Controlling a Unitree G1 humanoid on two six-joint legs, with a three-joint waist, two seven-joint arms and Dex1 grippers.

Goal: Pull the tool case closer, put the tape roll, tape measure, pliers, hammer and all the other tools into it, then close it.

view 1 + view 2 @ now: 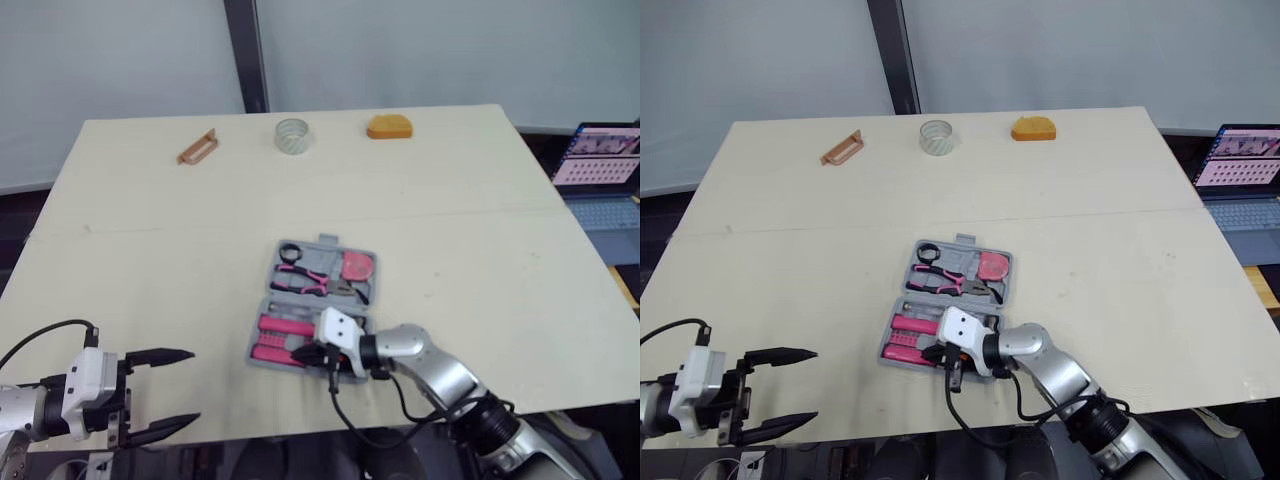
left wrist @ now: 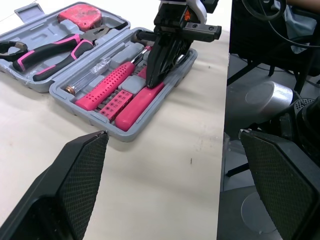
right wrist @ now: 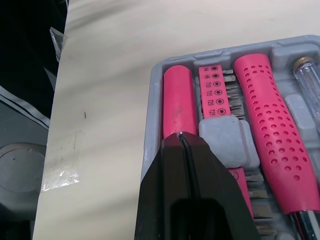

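In the left eye view the open tool case (image 1: pixel 322 258) lies at the centre of the desk (image 1: pixel 480 260), with the pliers (image 1: pixel 305 283) and a pink tape measure (image 1: pixel 357 266) in its upper half. The tape roll (image 1: pixel 293 135) stands at top centre, well apart from the case. The right gripper (image 1: pixel 308 352) reaches into the case's lower half. The left gripper (image 1: pixel 190 388) hovers at lower left, jaws apart and empty.

In the left wrist view, at the upper centre, the right gripper's jaws come down together onto a smooth pink handle (image 2: pixel 137 102), next to the case's outer wall.

In the right wrist view, the jaws are pressed together with nothing between them, their tip resting on that handle beside the bit rack (image 3: pixel 214 92).

This looks like pressing the handle down into its slot. It would go best with the tip kept on the handle and pressed straight down. That keeps the case from swivelling, and the handle stays seated.
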